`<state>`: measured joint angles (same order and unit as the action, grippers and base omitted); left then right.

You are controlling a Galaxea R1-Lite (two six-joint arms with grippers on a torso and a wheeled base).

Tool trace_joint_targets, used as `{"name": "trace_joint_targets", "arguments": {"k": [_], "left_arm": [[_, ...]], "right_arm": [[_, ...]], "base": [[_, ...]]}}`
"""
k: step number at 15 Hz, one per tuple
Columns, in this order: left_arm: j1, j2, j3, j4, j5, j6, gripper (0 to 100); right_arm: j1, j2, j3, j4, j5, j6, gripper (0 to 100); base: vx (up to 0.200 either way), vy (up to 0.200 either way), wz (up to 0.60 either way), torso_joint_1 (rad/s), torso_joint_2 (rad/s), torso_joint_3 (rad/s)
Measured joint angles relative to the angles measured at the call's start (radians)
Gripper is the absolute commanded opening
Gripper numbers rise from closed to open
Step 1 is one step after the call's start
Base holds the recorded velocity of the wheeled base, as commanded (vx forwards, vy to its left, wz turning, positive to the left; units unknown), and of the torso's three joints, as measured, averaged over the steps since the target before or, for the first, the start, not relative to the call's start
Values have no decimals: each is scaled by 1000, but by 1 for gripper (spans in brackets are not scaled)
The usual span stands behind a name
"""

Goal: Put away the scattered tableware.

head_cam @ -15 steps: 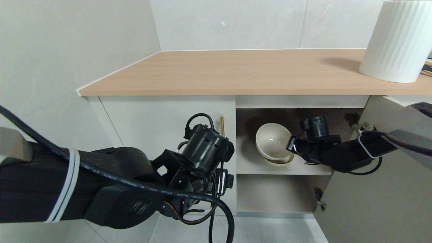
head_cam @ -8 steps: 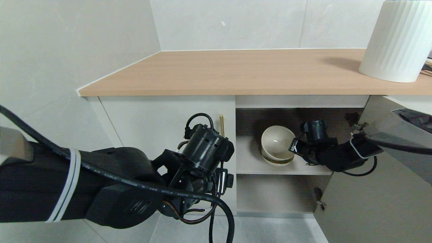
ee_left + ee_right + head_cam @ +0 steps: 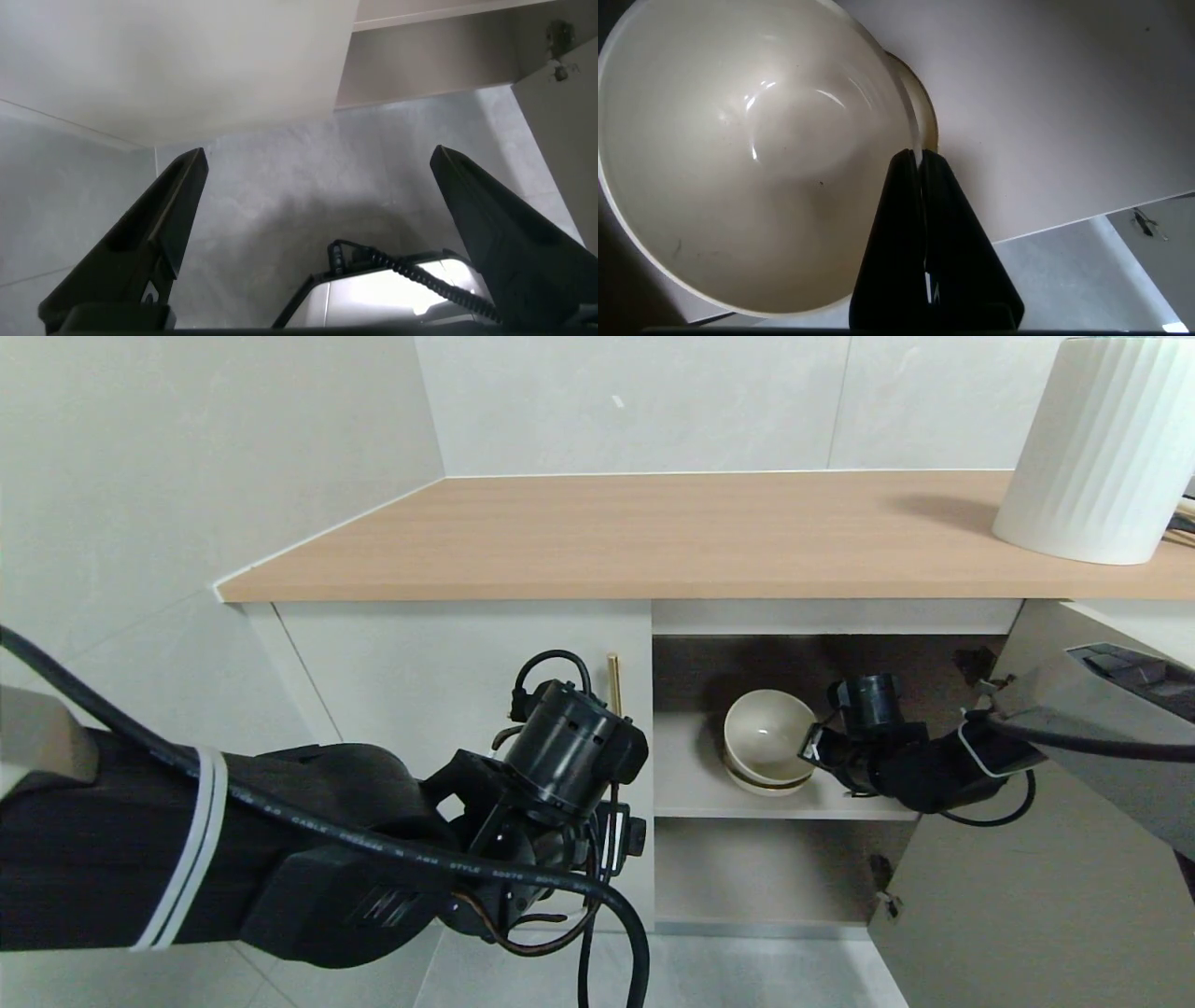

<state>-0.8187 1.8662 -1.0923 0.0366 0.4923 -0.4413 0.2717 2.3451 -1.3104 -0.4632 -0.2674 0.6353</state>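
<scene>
Right jaws pinch cream bowl rim, bowl nested atop second bowl on cabinet shelf; left jaws spread wide, empty.

Wood-grain worktop runs into a corner of pale wall tiles. White ribbed cylinder stands upright on it, far right. Below is a cabinet: left door shut, slim brass handle at its inner edge; right door swung open. One shelf splits the bay into upper and lower compartments. Lower hinge on the open side. Grey tiled floor underneath.
</scene>
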Motion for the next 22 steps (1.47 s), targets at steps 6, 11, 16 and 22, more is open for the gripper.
{"name": "trace_joint_targets", "arguments": {"k": [6,11,16,22], "left_arm": [[0,0,0,-1,0,0,100],[11,-1,-1,-11,0,-1,100],[73,-85,1,-19,-1,-27,100],[180,-398,150,51,-66,-26,100]], "right_arm": [[1,2,-1,0,0,0,100],[7,-24,18,6,1,1,100],[60,-214,201,49,31,-33,100],[101,-667,534,184,116,-128,100]], "base": [[0,0,0,0,0,0],[0,0,0,0,0,0],[0,0,0,0,0,0],[0,0,0,0,0,0]]}}
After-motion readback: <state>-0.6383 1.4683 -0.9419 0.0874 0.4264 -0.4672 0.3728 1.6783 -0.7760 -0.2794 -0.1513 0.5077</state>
